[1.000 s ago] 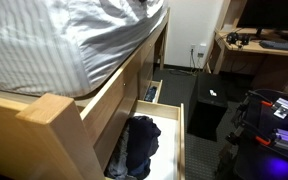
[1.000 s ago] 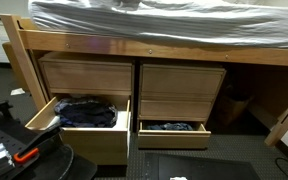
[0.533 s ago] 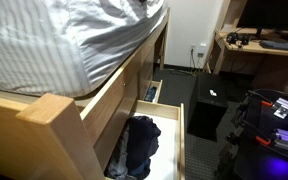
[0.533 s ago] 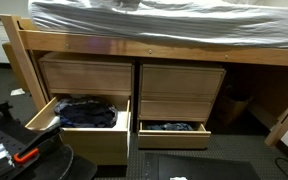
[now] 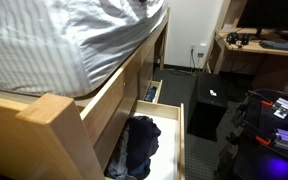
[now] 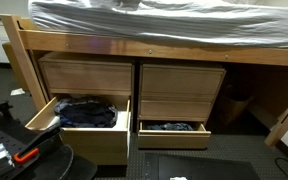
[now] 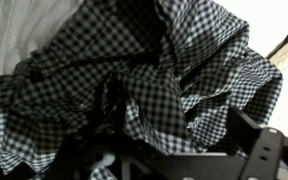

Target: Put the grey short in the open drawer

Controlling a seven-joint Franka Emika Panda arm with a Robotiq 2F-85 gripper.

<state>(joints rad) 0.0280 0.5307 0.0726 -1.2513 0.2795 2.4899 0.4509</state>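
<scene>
The wrist view is filled with a crumpled black-and-white checked cloth (image 7: pixel 184 60), the short, lying on a white sheet (image 7: pixel 4 30). My gripper (image 7: pixel 169 150) hangs close over it. Its dark fingers (image 7: pixel 259 145) stand wide apart with folds of the cloth between them, so it looks open. In both exterior views the gripper can't be made out; there is only a dark shape at the top edge of the bed (image 5: pixel 141 5) (image 6: pixel 127 3). Two drawers under the bed stand open (image 6: pixel 89 140) (image 6: pixel 172 138). The nearer one also shows from the side (image 5: pixel 181 140).
Dark clothes lie in both open drawers (image 5: pixel 139 145) (image 6: pixel 84 110) (image 6: pixel 170 127). The wooden bed frame (image 6: pixel 164 50) carries a striped mattress (image 5: pixel 54 40). A desk (image 5: pixel 269 50) and a black box (image 5: pixel 209 105) stand beyond the bed. Equipment sits at the lower edge (image 6: pixel 14 150).
</scene>
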